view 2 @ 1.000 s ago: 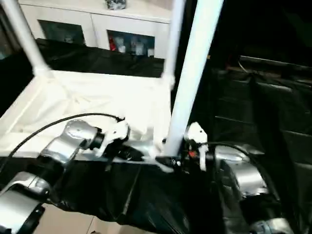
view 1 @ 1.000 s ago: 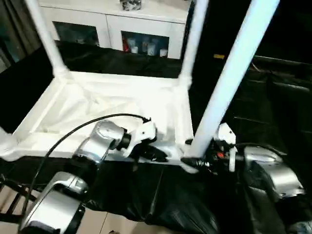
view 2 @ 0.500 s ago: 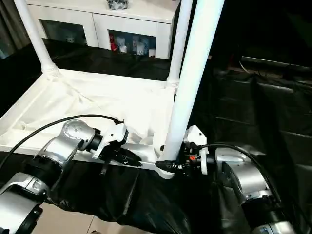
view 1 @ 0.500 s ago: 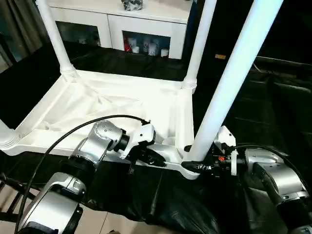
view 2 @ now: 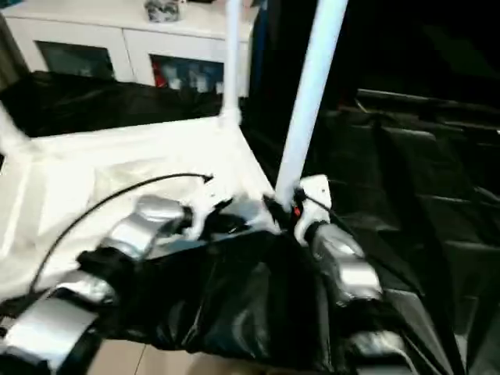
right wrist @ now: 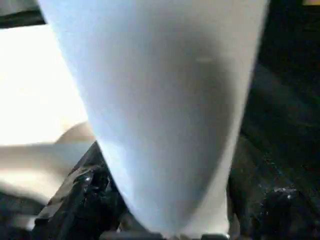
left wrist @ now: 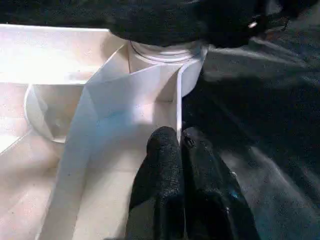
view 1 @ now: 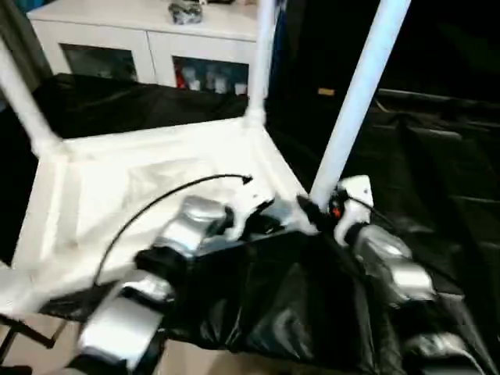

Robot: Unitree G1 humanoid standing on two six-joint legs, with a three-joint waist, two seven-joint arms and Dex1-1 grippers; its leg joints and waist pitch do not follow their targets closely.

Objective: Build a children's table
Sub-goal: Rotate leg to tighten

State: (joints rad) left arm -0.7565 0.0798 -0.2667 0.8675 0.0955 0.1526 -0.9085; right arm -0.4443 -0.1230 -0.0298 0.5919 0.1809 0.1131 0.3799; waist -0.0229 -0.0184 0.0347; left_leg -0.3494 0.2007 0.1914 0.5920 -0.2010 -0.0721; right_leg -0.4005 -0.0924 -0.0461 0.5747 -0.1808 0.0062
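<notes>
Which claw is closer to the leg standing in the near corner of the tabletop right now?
Right. The right claw sits around the base of that leg. The left claw is shut on the tabletop's thin edge rib, just beside the leg's corner socket.

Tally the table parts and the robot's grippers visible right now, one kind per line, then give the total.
White legs standing up from the tabletop: 4, far left, near left, far corner, near corner
White tabletop: 1
Robot grippers: 2, left gripper and right gripper
Total: 7
</notes>
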